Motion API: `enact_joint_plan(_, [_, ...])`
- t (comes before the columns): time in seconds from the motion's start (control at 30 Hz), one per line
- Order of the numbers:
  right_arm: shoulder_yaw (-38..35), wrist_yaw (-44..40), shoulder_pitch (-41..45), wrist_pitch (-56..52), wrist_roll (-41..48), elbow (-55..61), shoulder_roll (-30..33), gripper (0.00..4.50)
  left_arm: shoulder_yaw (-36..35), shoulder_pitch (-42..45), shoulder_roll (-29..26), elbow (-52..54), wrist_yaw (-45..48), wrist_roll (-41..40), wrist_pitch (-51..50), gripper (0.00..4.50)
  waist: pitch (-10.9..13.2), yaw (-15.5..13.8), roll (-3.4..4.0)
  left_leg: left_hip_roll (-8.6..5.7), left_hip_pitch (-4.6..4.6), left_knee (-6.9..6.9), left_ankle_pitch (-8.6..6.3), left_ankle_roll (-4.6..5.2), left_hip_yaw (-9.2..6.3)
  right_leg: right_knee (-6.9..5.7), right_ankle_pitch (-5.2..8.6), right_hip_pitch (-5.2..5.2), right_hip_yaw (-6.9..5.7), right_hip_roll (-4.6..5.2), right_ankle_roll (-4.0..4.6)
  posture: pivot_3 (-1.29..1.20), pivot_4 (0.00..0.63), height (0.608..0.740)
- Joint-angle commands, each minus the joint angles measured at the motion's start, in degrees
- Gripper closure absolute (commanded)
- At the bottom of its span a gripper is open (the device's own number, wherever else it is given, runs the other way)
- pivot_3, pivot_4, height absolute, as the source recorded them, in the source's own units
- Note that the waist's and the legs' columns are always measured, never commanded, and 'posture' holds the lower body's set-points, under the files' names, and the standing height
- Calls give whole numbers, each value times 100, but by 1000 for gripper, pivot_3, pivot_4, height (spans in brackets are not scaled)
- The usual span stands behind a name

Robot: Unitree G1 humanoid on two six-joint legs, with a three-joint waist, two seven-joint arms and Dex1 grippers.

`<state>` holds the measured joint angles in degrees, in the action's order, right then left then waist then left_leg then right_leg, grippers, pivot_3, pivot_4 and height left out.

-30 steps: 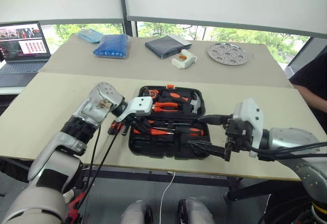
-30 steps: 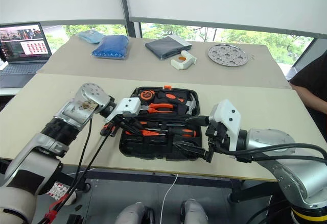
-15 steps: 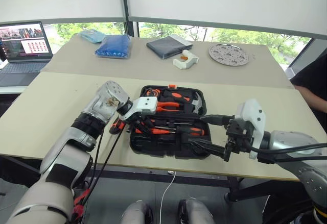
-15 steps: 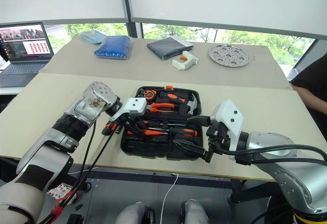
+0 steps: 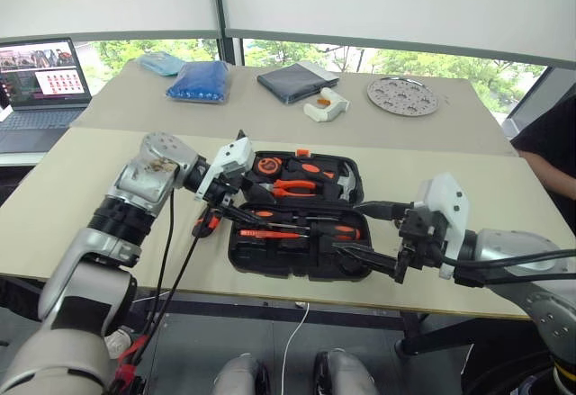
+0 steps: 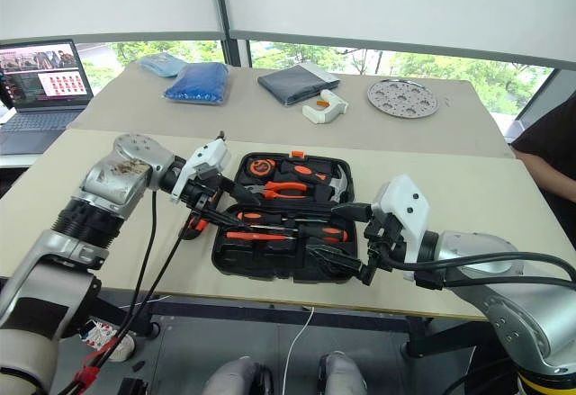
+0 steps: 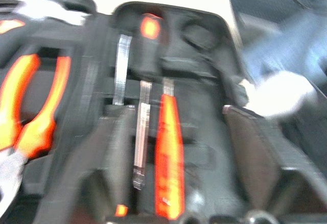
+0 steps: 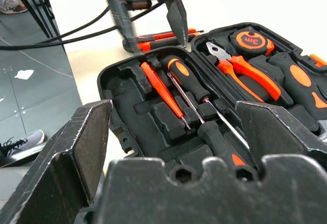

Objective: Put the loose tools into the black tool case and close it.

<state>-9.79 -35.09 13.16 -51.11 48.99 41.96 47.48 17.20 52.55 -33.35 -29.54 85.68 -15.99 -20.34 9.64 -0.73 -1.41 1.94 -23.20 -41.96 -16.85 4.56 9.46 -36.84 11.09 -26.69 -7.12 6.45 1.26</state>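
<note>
Hovering over the left edge of the black tool case (image 5: 297, 215), our left gripper (image 5: 236, 208) points down and across toward the slots. Its fingers (image 8: 178, 17) stand partly apart with nothing between them, as the right wrist view shows. We judge it sits there because a tool is still out: a slim orange-and-black tool (image 8: 163, 36), most likely the utility knife, lies on the table (image 5: 108, 188) just beside the case's left wall, to the left of those fingers.

The case lies flat and open near the table's front edge. Its near half already holds two screwdrivers (image 5: 310, 228) and a thin orange tool (image 8: 161, 89) in their moulded slots; the far half carries the pliers (image 5: 292, 186), tape measure (image 5: 264, 166) and hammer (image 5: 344, 182).

Our right gripper (image 5: 364, 228) waits at the case's front right corner, fingers (image 5: 369, 261) spread wide and empty, probably kept clear so it can help fold the case shut later.
</note>
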Motion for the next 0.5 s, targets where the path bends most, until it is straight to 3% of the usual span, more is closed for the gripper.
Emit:
enact_joint_plan(0.03, [-17,-11,38,142,-60,-13,0,0,-438,-201,391,-146,-408,-191,16,3120,1,-1,-2,0,-1,-1,0,1,-1,1,0,0,-1,1,0,0,150,718])
enact_joint_plan(0.17, [57,7,36,232,-217,-72,-40,0,-499,-536,589,-64,-504,-161,-122,4483,1,5,-2,0,-4,0,0,1,-1,5,-3,0,-1,-1,-1,0,150,718])
enact_joint_plan(0.5, [225,-393,-95,223,-165,156,85,0,-276,-1049,526,145,-629,306,305,4483,-1,9,0,2,26,1,-3,3,-3,8,-3,28,-2,2,-1,0,150,718])
